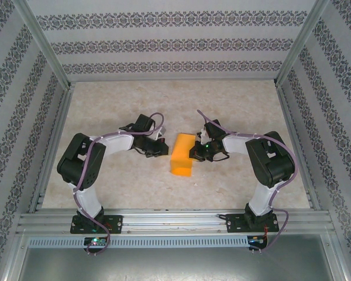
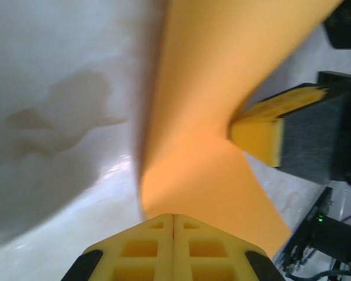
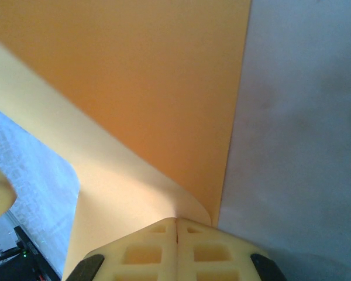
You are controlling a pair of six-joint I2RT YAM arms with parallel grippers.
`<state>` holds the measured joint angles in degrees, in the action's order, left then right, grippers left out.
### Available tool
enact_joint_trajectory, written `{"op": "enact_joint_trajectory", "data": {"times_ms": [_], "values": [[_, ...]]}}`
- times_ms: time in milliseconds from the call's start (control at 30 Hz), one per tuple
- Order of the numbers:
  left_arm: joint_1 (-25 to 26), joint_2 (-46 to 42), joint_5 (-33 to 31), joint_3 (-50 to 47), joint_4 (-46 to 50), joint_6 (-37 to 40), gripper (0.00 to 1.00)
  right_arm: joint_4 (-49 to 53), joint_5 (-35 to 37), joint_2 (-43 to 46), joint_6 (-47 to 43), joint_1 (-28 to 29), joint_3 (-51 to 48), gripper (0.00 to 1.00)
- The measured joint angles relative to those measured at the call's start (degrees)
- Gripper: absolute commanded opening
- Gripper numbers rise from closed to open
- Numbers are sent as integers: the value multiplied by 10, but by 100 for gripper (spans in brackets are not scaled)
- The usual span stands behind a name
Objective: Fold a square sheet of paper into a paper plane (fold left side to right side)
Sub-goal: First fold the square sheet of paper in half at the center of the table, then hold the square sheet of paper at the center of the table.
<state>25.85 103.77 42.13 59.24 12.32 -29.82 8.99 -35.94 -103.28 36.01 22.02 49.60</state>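
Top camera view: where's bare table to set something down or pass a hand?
Free: the wide table strip between the orange sheet and the back wall, and the near patch between the left arm base and the right arm base. Crowded: the middle, where the left pincer is shut beside the sheet and the right pincer is shut on it.

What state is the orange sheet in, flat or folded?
Partly folded: the square sheet of paper curls over in a rounded bend at the right gripper, not pressed flat into a crease.
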Motion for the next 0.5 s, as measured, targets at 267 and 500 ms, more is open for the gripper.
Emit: {"op": "enact_joint_trajectory", "data": {"times_ms": [267,500], "values": [[34,55,25,34,-42,-24,2,0,0,0,0,0,1,0],[38,90,18,35,-42,-28,2,3,1,0,0,3,2,0]]}}
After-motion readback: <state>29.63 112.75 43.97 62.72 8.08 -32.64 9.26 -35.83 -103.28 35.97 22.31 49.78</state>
